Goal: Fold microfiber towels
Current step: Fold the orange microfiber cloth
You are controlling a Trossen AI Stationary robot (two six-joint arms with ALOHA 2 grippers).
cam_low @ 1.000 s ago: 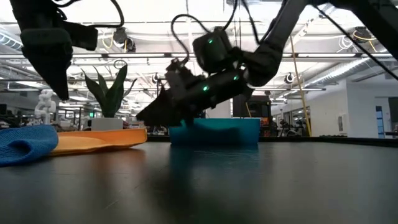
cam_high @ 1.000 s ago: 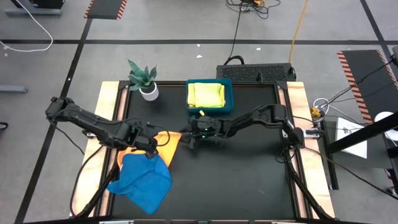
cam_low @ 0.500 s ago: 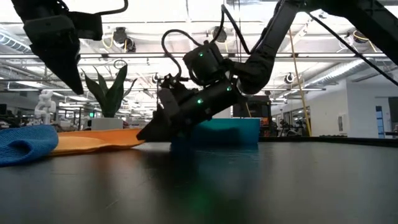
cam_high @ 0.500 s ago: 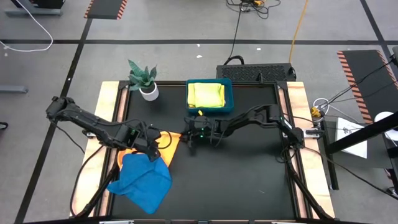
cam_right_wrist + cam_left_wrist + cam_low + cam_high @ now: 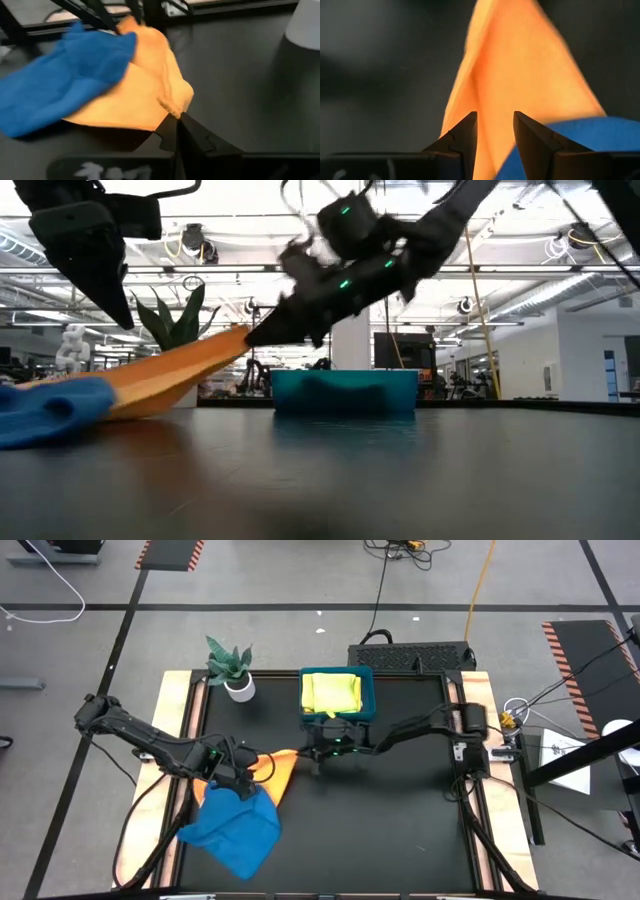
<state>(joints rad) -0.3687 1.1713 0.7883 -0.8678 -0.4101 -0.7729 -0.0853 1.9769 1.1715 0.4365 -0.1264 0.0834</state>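
My right gripper [image 5: 299, 754] is pinched shut on one corner of the soft orange microfiber towel [image 5: 277, 766], holding that corner raised above the black table top [image 5: 400, 820]. In the right wrist view the two dark fingers [image 5: 172, 131] meet on the bunched edge of the cloth. In the low view the orange towel [image 5: 175, 370] slopes up like a ramp from the table to my right gripper [image 5: 252, 335].

My left gripper [image 5: 228, 780] hovers over the other end of the same towel, near the table's left edge. Its fingers [image 5: 465, 136] stand slightly apart and hold nothing, with the orange cloth showing between them.

A rumpled blue microfiber towel [image 5: 232, 827] lies on the near left part of the table, overlapping the lower end of the orange towel and hanging a little over the table's left side.

Farther back, at the table's far edge near the middle, sits a rigid teal-blue rectangular tray [image 5: 366, 705] holding a folded yellow microfiber towel [image 5: 332, 691]. To its left, at the far left corner, stands a small green plant in a white pot [image 5: 236, 679].
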